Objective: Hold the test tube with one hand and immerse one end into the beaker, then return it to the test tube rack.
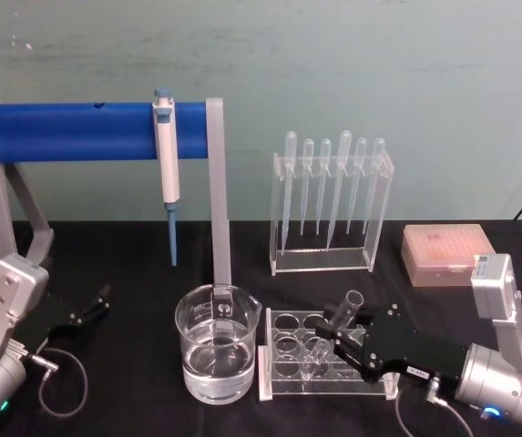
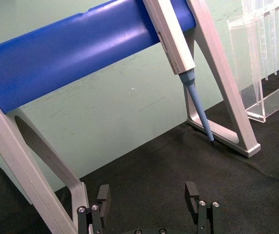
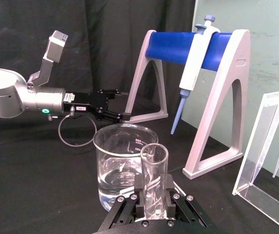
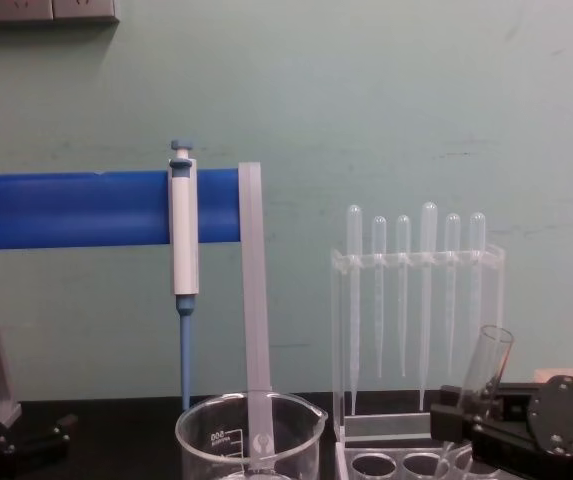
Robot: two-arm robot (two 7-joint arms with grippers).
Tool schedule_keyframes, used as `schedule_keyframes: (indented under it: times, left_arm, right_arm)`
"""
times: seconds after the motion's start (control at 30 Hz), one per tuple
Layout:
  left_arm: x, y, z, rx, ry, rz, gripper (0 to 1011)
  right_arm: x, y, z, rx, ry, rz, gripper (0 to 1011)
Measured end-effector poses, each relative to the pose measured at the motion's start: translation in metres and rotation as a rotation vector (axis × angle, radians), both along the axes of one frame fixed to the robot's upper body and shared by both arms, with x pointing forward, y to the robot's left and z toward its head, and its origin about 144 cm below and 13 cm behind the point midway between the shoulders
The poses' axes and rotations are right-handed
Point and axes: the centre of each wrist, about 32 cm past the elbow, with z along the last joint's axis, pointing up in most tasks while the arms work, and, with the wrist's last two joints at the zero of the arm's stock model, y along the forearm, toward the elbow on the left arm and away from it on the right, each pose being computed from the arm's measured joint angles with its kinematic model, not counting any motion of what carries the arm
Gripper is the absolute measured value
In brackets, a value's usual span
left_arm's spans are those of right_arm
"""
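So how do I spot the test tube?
Find the big glass beaker up front. Beside it sits a clear rack, where the black right hand holds the test tube tilted. It's wide and open-topped, unlike the thin bulb-topped pipettes behind.

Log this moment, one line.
right gripper: shut on clear glass test tube, tilted at clear rack | left gripper: open, parked left | glass beaker: holds clear liquid
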Motion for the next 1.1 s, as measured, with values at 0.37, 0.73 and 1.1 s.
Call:
schedule_keyframes:
  times: [0.37,0.73,1.1]
  left_arm:
    - [0.000,0.000,0.000,0.000,0.000,0.000,1000]
    - [0.000,0.000,0.000,0.000,0.000,0.000,1000]
    - [0.000,0.000,0.000,0.000,0.000,0.000,1000]
  right_arm:
    - [0.005,-0.001,0.020,-0.051,-0.022,0.004,226]
    - [0.021,0.000,0.070,-0.099,-0.008,0.013,226]
    - [0.035,0.015,0.130,-0.118,-0.032,0.051,226]
